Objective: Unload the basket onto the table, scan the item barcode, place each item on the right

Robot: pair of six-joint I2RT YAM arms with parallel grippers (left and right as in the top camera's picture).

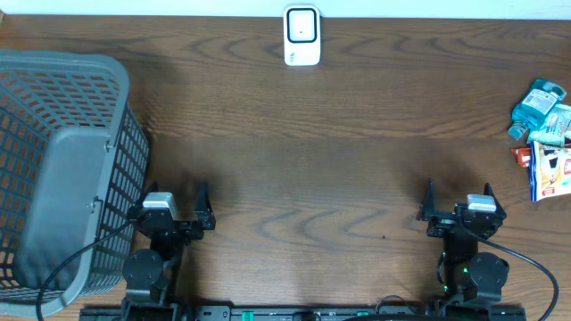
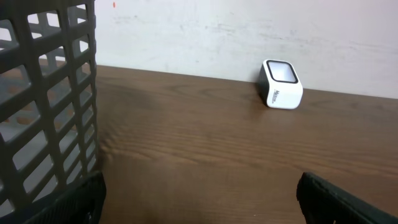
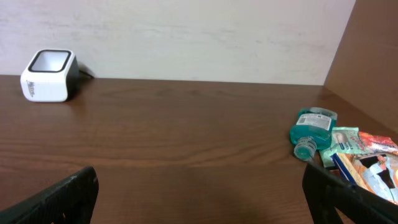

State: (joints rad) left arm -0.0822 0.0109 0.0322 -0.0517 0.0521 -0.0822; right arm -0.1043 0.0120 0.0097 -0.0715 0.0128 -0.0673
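A white barcode scanner (image 1: 302, 36) stands at the table's far edge, also seen in the left wrist view (image 2: 282, 84) and the right wrist view (image 3: 48, 76). A pile of items lies at the right edge: a teal bottle (image 1: 538, 106) (image 3: 313, 129) on its side and several packets (image 1: 551, 160) (image 3: 367, 162). My left gripper (image 1: 177, 194) (image 2: 199, 202) rests near the front left, open and empty. Near the front right my right gripper (image 1: 457, 192) (image 3: 202, 199) is open with nothing between its fingers. Only the left one is far from the items.
A large grey mesh basket (image 1: 62, 169) (image 2: 43, 99) stands at the left, close beside my left arm. Brown wooden table (image 1: 312, 152) stretches between the arms and the scanner. A white wall (image 3: 186, 37) rises behind the table.
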